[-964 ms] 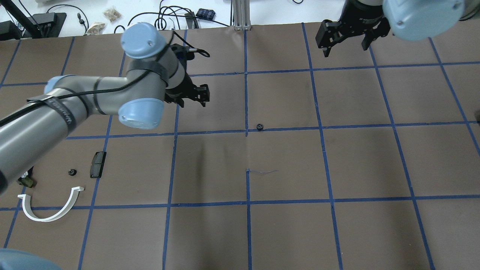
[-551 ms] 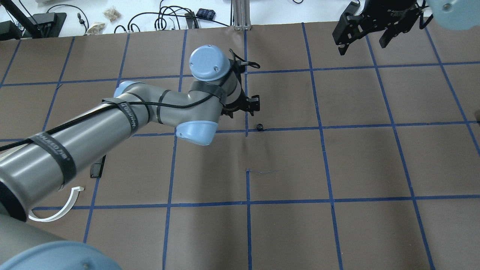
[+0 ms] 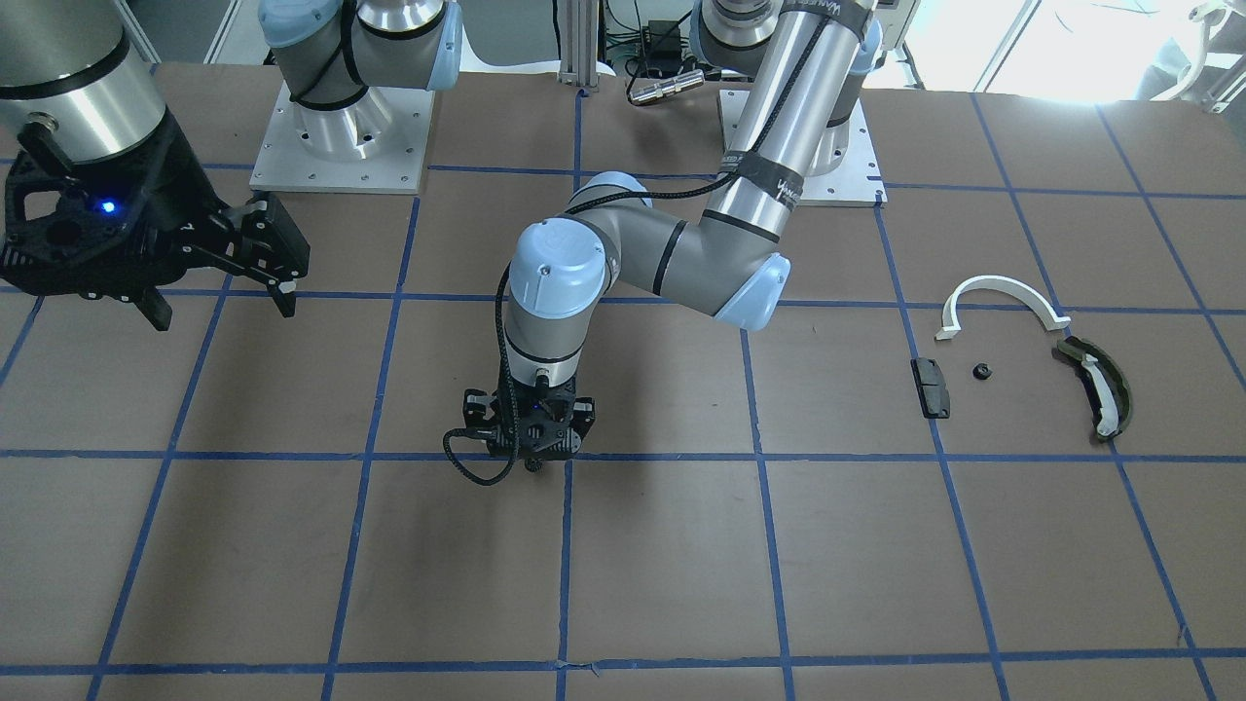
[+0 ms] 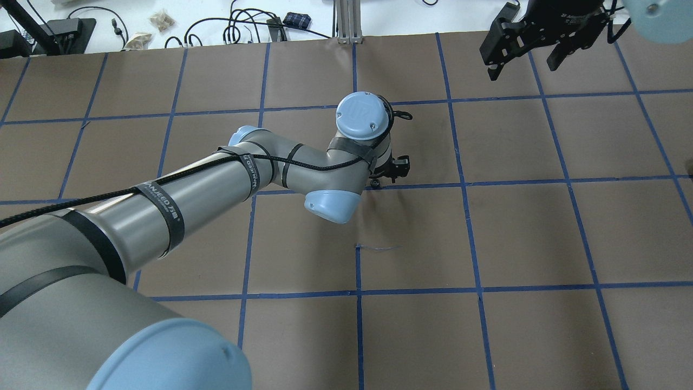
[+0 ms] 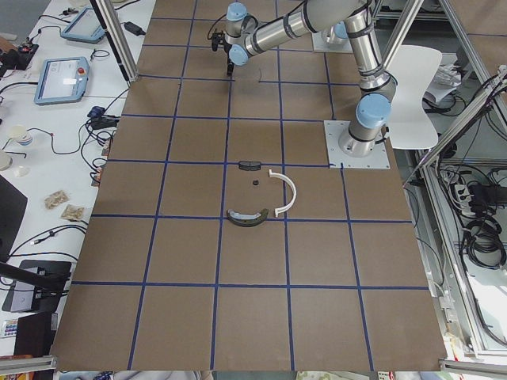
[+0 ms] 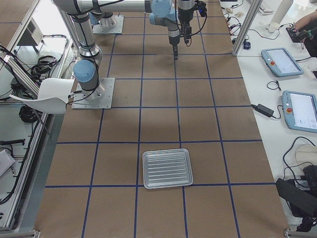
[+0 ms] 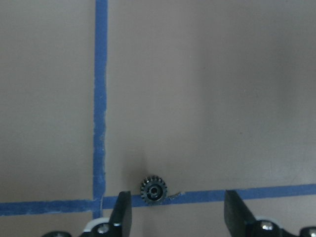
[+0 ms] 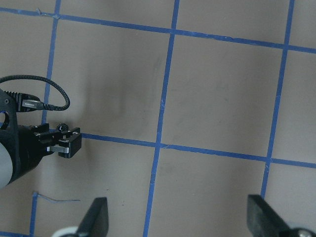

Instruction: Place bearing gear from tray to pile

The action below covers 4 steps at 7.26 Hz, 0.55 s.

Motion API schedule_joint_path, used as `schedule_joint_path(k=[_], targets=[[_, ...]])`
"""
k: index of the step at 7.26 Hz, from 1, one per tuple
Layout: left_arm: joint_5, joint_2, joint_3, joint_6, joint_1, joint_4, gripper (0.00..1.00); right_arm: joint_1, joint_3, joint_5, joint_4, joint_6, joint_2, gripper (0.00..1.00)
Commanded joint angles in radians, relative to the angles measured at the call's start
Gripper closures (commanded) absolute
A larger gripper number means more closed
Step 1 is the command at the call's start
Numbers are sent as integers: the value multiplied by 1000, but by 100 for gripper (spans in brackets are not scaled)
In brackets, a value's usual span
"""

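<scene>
L gripper (image 7: 177,210) a few cm above tabletop (image 7: 212,89), still coming down, jaws apart, above bearing gear (image 7: 154,190), which lies on blue tape line (image 7: 256,193). R gripper (image 8: 177,217) jaws apart, raised, well apart.

Count on the brown worktop (image 3: 876,584): two small black toothed gears, namely centre gear (image 7: 154,190) and pile gear (image 3: 981,370); one white semicircular arc (image 3: 1001,283); one black rectangular block (image 3: 932,387); one olive-green curved piece with white strip (image 3: 1113,385); one ribbed metal tray (image 6: 167,168).
</scene>
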State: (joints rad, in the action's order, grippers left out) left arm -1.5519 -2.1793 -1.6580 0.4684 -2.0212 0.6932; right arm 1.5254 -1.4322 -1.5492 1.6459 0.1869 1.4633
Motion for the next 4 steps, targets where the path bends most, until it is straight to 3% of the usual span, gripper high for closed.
schedule_joint_path(k=[1,2,3,4], targets=[[-28,-7,7,-2,-2,6,37,-1,-1,1,0,0,0,0],[-19,-10,14,-2,2,3,52,2,1,1,8,-1,0,0],[-27,-11,-2,1,1,12,80,2,1,1,6,-1,0,0],[-27,-11,9,-11,3,25,82,2,-1,1,6,-1,2,0]])
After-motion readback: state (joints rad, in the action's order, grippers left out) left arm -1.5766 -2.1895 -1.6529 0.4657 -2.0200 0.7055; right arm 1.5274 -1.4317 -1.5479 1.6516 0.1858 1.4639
